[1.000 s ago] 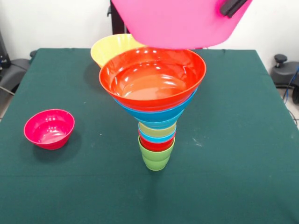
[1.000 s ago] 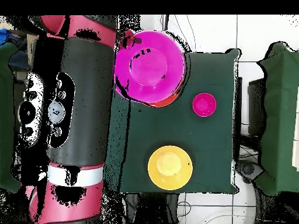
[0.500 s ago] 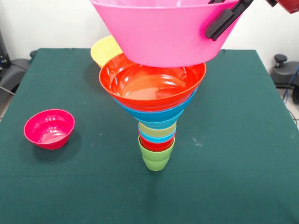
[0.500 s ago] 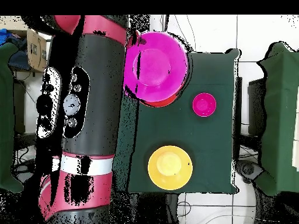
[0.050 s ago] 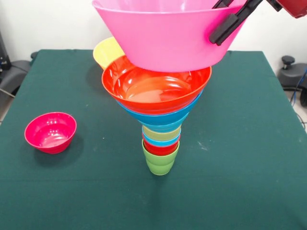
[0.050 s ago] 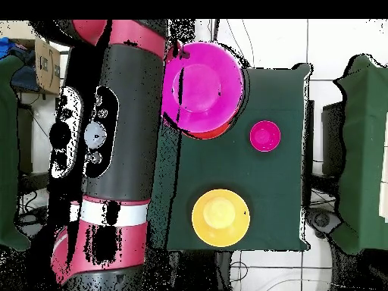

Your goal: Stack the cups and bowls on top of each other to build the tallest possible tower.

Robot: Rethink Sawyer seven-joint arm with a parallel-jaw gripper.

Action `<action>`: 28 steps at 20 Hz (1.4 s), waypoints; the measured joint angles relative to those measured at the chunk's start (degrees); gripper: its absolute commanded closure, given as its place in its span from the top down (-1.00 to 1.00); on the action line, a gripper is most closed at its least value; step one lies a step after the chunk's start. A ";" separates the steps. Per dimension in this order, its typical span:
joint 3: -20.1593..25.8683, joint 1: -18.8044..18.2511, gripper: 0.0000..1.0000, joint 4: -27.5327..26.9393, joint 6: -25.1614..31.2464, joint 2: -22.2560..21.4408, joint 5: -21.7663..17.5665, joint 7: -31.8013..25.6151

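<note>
The tower stands mid-table: a lime green cup (image 5: 160, 162) at its base, then red, light blue and yellow cups, a blue bowl (image 5: 165, 120) and a wide red-orange bowl (image 5: 156, 88) on top. Just above that bowl hangs the large pink bowl (image 5: 168, 36), upright, with my gripper (image 5: 225, 26) shut on its right rim; one black finger shows outside the wall. I cannot tell whether the pink bowl touches the red-orange one. From overhead the pink bowl (image 6: 203, 87) covers the tower, leaving only a red-orange sliver (image 6: 216, 133).
A large yellow-orange bowl (image 5: 108, 50) sits behind the tower, seen also from overhead as the yellow bowl (image 6: 220, 217). A small magenta bowl (image 5: 50, 132) rests at the left on the green table (image 5: 249, 143). The arm (image 6: 114, 151) lies along the table's side.
The pink bowl has come down and shifted left over the red-orange bowl. The tower and the loose bowls have not moved.
</note>
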 measured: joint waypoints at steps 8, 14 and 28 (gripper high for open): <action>0.08 -0.66 -1.00 -0.95 0.00 0.19 0.85 0.00; 0.25 -1.16 -1.00 -1.84 0.00 0.36 0.98 -0.01; 2.27 -1.75 -1.00 -2.27 0.00 0.54 0.98 -0.07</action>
